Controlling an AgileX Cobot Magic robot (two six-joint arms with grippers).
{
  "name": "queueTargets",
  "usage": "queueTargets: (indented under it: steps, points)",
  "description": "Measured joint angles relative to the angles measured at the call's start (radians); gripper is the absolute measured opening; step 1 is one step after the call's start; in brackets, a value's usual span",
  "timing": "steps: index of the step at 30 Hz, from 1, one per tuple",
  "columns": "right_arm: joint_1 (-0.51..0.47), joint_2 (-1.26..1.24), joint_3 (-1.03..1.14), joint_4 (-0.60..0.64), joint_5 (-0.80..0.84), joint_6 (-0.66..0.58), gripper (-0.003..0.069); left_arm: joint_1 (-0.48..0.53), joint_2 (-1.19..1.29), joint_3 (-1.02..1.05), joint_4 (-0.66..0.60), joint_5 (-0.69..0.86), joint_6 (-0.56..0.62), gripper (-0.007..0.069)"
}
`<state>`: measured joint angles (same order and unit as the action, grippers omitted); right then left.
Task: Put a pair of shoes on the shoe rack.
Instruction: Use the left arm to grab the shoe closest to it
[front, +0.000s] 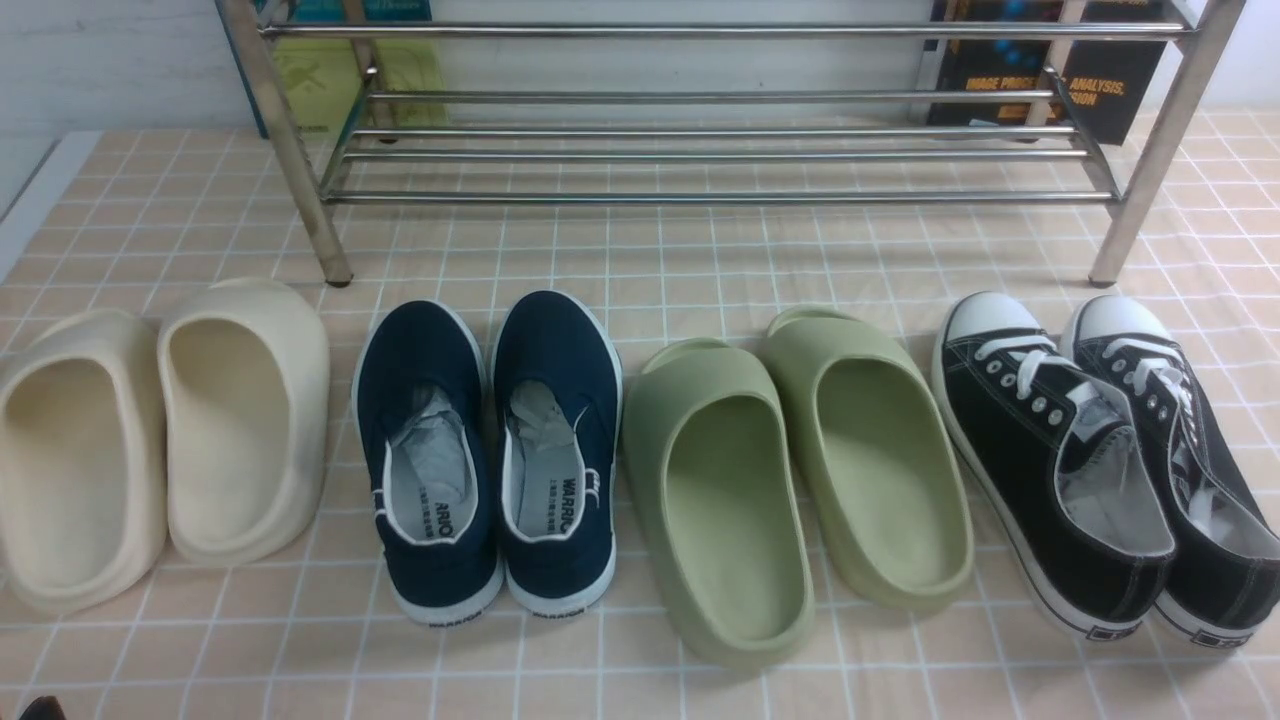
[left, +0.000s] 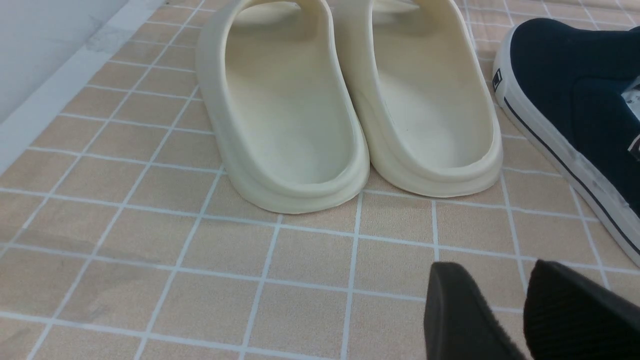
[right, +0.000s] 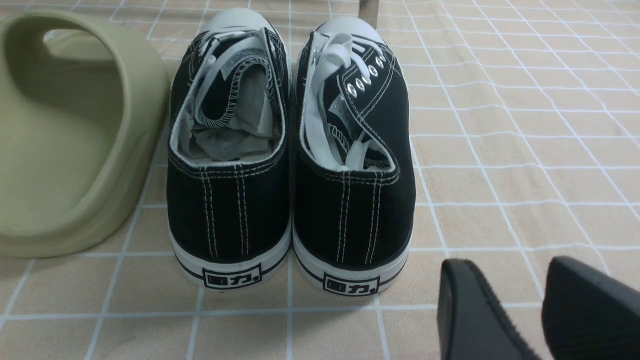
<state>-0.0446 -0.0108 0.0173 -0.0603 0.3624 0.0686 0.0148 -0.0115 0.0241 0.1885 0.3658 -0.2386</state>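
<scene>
The pair of shoes (front: 490, 450), navy canvas slip-ons with white soles, stands side by side on the tiled mat with the heels toward me, second pair from the left. The shiny steel shoe rack (front: 700, 197) stands behind the row with bare bars. In the left wrist view my left gripper (left: 492, 280) hovers low over the mat, open and with nothing between its fingers. One navy shoe (left: 575, 100) lies just beyond it to one side. My right gripper (right: 505, 280) is also open and holds nothing, near the heels of the black sneakers.
Cream slides (front: 160, 430) sit at the far left, also in the left wrist view (left: 350, 100). Green slides (front: 790, 480) and black lace-up sneakers (front: 1100, 450) fill the right. Books (front: 1050, 70) lean behind the rack. A white border runs along the mat's left edge.
</scene>
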Motion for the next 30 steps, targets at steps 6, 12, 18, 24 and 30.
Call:
queueTargets:
  steps: [6,12,18,24,30]
  points:
    - [0.000,0.000,0.000,0.000,0.000,0.000,0.0239,0.000,0.000,0.000,0.002,0.001,0.000,0.0239]
    - [0.000,0.000,0.000,-0.001,0.000,0.000,0.0239,0.000,0.000,0.000,0.002,0.001,0.000,0.0239]
    - [0.000,0.000,0.000,-0.001,0.000,0.000,0.0239,0.000,0.000,0.000,0.002,0.001,0.000,0.0239]
    - [0.000,0.000,0.000,-0.001,0.000,0.000,0.0239,0.000,0.000,0.000,0.003,0.001,0.000,0.0239]
    - [0.000,0.000,0.000,-0.001,0.000,0.000,0.0239,0.000,0.000,0.000,0.023,0.001,-0.039,0.0239]
